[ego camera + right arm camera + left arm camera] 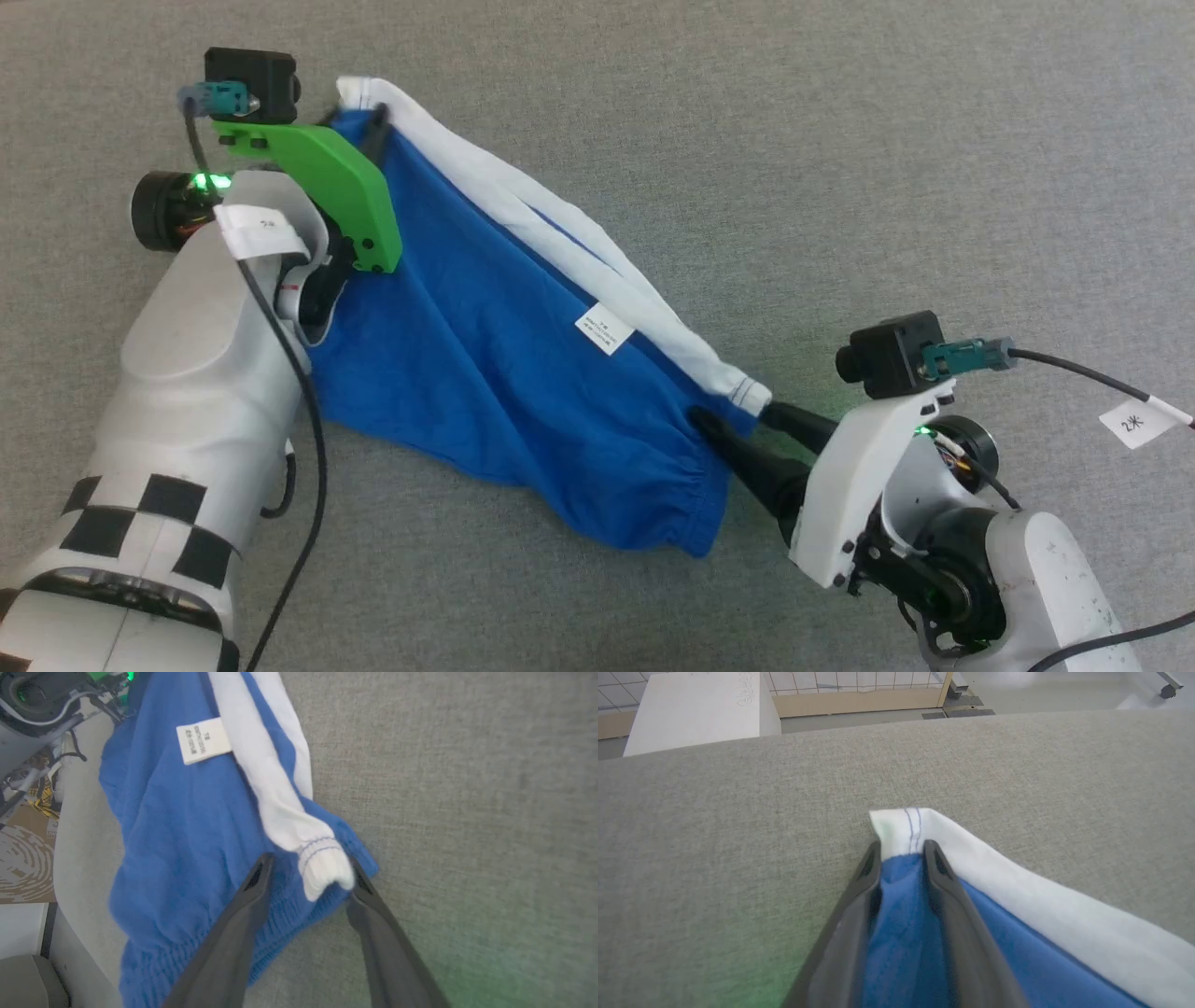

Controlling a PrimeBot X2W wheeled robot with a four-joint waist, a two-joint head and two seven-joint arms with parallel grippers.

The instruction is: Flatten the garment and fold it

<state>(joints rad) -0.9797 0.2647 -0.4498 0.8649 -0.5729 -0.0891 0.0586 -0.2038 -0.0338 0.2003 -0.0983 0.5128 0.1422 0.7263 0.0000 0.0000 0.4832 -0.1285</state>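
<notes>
Nearest the robot, at the lower right of the head view, the right gripper [730, 413] lies low over the grey bench [840, 140]. It is released: its two dark fingers [233, 933] stand spread, one resting on the blue cloth and the other just beside the bunched white end of the waistband [560, 243], which sits between them and touches that outer finger.

The garment [485, 355] lies on the bench between the two arms, drawn out in a slanted line from lower right to upper left. Its gathered hem [653, 495] is on the near side, rumpled, close to the right gripper. A small white label [604, 329] sits on the blue cloth just beside the waistband, about midway along. The waistband runs along the far edge in two white strips with a sliver of blue between them.

Farthest off, at the upper left, the left gripper [355, 119] is open around the garment at the other waistband corner. In the left wrist view blue cloth lies between its parted fingers [962, 933], and the white corner with two thin blue stitch lines pokes out past the tips. Beyond the bench edge stands a pale block [696, 709].
</notes>
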